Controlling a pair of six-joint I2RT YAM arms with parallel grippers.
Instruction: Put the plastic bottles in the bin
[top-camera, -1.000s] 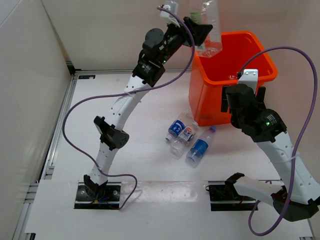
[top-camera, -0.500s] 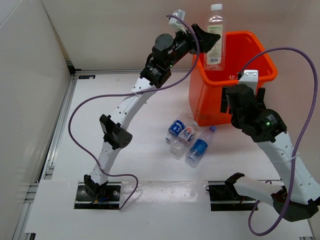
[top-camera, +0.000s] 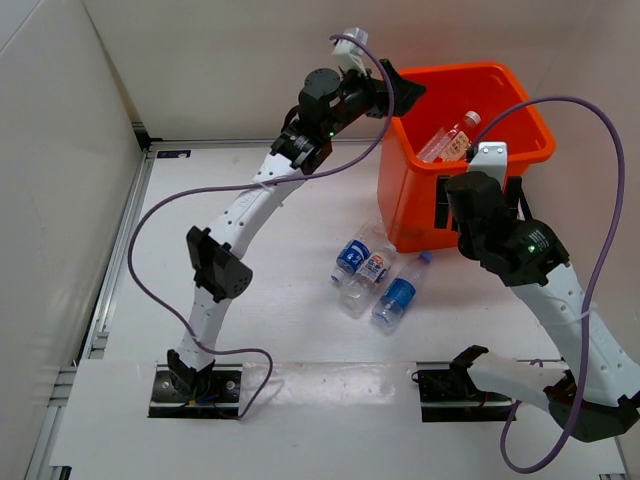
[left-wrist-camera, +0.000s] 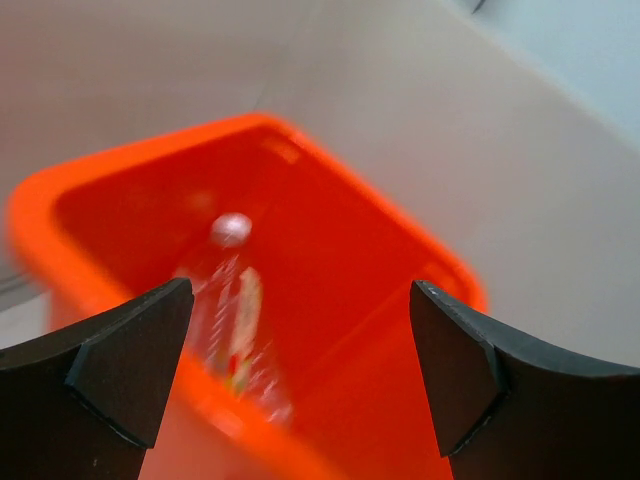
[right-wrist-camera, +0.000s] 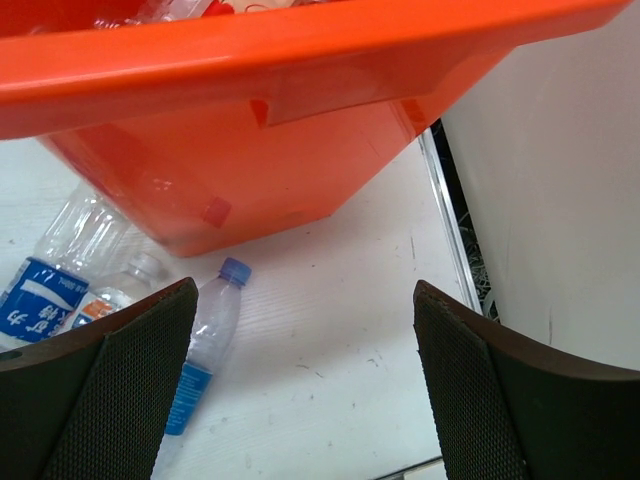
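The orange bin (top-camera: 520, 100) stands at the back right. One clear bottle (top-camera: 445, 140) with a red-white label lies tilted inside it, and it also shows blurred in the left wrist view (left-wrist-camera: 235, 310). My left gripper (top-camera: 400, 93) is open and empty above the bin's left rim (left-wrist-camera: 455, 285). Three bottles lie on the table in front of the bin: a blue-labelled one (top-camera: 352, 255), a white-red one (top-camera: 376, 266) and a blue-capped one (top-camera: 400, 292). My right gripper (top-camera: 483, 200) is open and empty at the bin's front wall (right-wrist-camera: 250, 120), near the blue-capped bottle (right-wrist-camera: 205, 350).
White walls close the table at the left, the back and the right. A metal rail with a dark gap (right-wrist-camera: 455, 240) runs along the table's right edge, close to the bin. Purple cables loop from both arms.
My left gripper held a bottle upright above the bin, then let it go. The bottle now lies inside the bin and the jaws are open. The right arm shifted slightly.
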